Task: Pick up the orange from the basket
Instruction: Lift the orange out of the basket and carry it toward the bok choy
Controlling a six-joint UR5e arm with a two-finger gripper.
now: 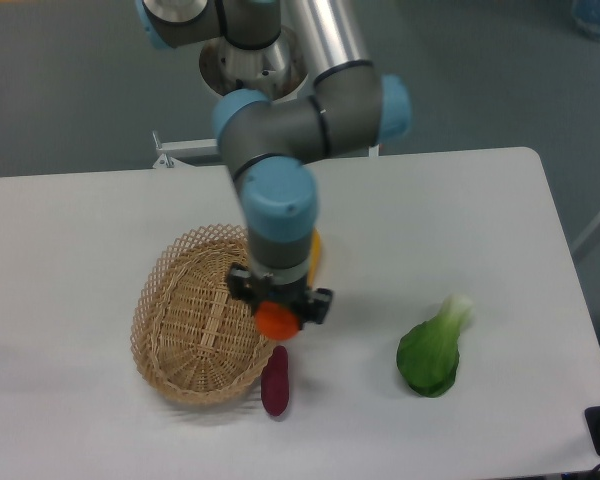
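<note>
The orange (276, 321) is small, round and bright. It sits between the fingers of my gripper (277, 318), right under the black gripper body. My gripper is shut on the orange and holds it over the right rim of the basket (185, 320). The basket is oval, light tan wicker with a lacy rim, and its inside looks empty. The arm comes down from the top of the view and hides the basket's far right rim. The fingertips themselves are mostly hidden by the orange and the gripper body.
A dark purple elongated vegetable (275, 381) lies on the table just right of the basket's front rim. A yellow fruit (318, 256) peeks out behind the arm. A green bok choy (433, 349) lies to the right. The robot base (252, 62) stands at the table's back edge.
</note>
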